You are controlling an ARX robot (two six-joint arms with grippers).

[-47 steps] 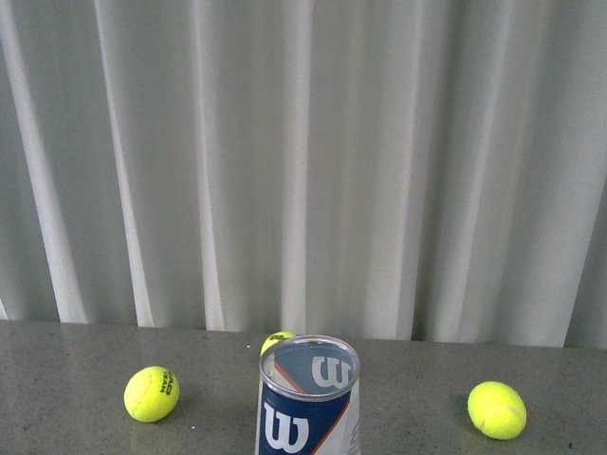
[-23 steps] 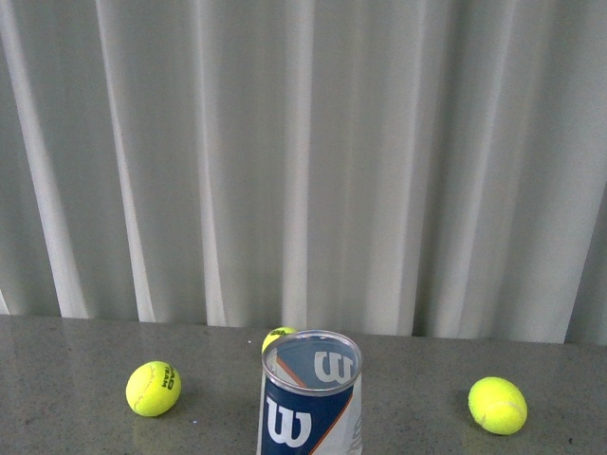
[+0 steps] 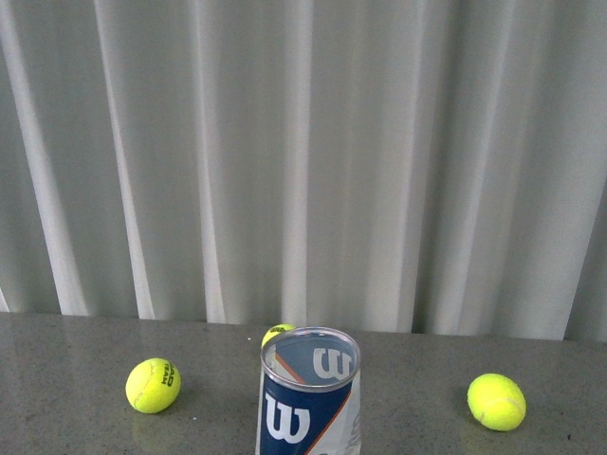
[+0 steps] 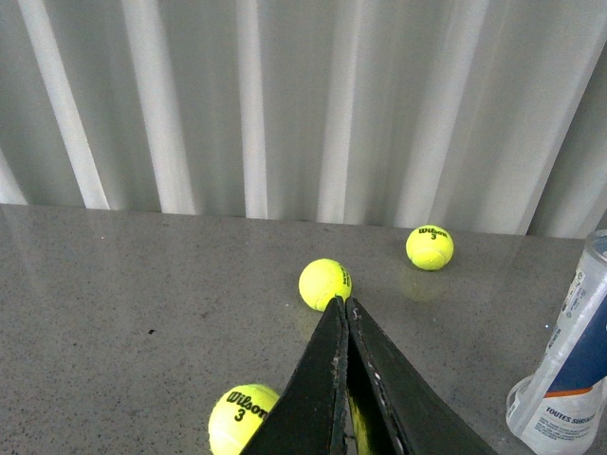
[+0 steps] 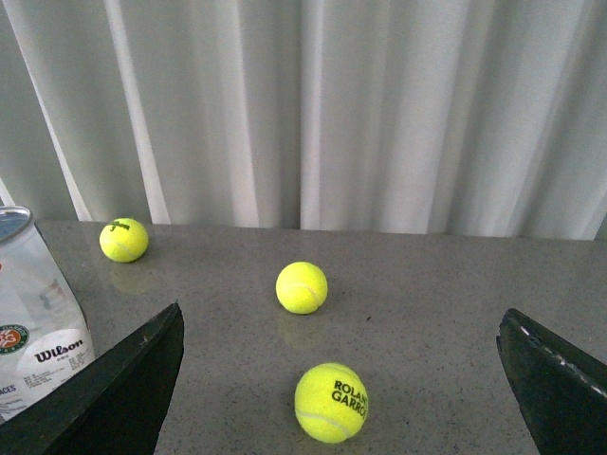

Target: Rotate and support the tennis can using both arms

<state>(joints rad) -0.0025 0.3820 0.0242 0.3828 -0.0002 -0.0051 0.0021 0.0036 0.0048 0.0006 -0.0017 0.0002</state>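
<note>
Tennis can [image 3: 309, 393]: upright on counter [image 3: 76, 379], front centre, untouched. Left hand [image 4: 343, 379]: fingers pressed together, empty, beside can. Right hand [image 5: 341, 379]: spread wide, empty. Status: neither rotation nor support begun.

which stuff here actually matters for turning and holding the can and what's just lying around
Belongs to the job:
- tennis can, standing upright on the table
- left gripper, fingers closed together
- right gripper, fingers wide apart

Just lying about:
- tennis ball on the left
- tennis ball on the right
- tennis ball behind the can
- white curtain
</note>
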